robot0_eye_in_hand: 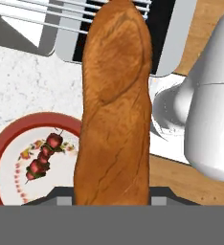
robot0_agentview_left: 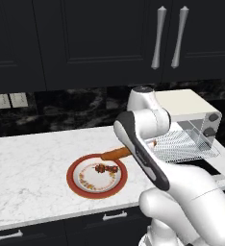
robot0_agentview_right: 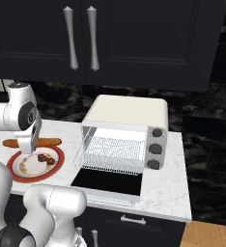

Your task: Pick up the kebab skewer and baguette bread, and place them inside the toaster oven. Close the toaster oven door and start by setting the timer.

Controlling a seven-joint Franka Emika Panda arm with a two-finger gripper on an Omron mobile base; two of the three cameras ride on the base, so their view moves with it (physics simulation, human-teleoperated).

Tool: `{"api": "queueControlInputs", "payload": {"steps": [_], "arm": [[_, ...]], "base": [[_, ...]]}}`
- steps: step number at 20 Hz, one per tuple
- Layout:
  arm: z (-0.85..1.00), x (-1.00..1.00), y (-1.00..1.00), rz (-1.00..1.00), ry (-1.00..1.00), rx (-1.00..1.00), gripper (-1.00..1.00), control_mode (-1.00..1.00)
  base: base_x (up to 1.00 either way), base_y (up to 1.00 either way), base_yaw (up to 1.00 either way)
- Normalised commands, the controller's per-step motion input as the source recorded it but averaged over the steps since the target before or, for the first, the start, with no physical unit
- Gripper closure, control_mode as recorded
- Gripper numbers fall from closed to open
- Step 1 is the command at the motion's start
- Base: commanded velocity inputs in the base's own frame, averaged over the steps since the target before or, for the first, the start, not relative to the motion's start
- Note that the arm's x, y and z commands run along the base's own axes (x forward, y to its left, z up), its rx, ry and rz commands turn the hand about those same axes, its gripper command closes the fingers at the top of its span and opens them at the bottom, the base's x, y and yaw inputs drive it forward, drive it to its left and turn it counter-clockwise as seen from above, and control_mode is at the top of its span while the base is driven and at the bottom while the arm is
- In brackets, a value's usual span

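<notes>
My gripper point(robot0_agentview_right: 26, 144) is shut on the baguette bread point(robot0_agentview_right: 47, 142), a long orange-brown loaf held level over the counter just behind the plate point(robot0_agentview_right: 19, 176). In the hand view the baguette bread point(robot0_eye_in_hand: 115, 110) runs up the middle and points toward the oven. The kebab skewer point(robot0_agentview_left: 106, 168) lies on the red-rimmed plate point(robot0_agentview_left: 72, 178), also seen as kebab skewer point(robot0_eye_in_hand: 42, 159). To the right stands the cream-white toaster oven point(robot0_agentview_right: 129, 112), with its door point(robot0_agentview_right: 107, 182) folded down flat and the wire rack point(robot0_agentview_right: 116, 153) showing inside.
The white marble counter point(robot0_agentview_left: 28, 158) stretches left of the plate. Dark upper cabinets with silver handles point(robot0_agentview_left: 157, 38) hang above. My own arm point(robot0_agentview_left: 143, 153) crosses between the plate and the toaster oven point(robot0_agentview_left: 191, 108). The oven's grey knobs point(robot0_agentview_right: 156, 147) sit on its right side.
</notes>
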Motion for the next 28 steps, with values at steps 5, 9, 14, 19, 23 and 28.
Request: {"api": "queueControlInputs", "payload": {"steps": [5,9,14,19,23,28], "arm": [[0.37,-0.32,-0.38,-0.16,-0.01,-0.01,1.00,-1.00],[0.52,-0.05,-0.63,-0.11,-0.11,0.00,1.00,-1.00],[0.31,-0.05,-0.90,-0.04,-0.11,0.00,1.00,-1.00],[0.00,-0.12,-0.93,-0.02,-0.05,0.00,1.00,-1.00],[0.00,0.11,-0.88,-0.04,-0.02,0.01,1.00,-1.00],[0.00,0.21,-0.70,-0.02,-0.02,0.02,1.00,-1.00]], "base": [[0.00,0.00,0.00],[0.00,0.00,0.00],[0.00,0.00,0.00],[0.00,0.00,0.00],[0.00,0.00,0.00],[0.00,0.00,0.00]]}}
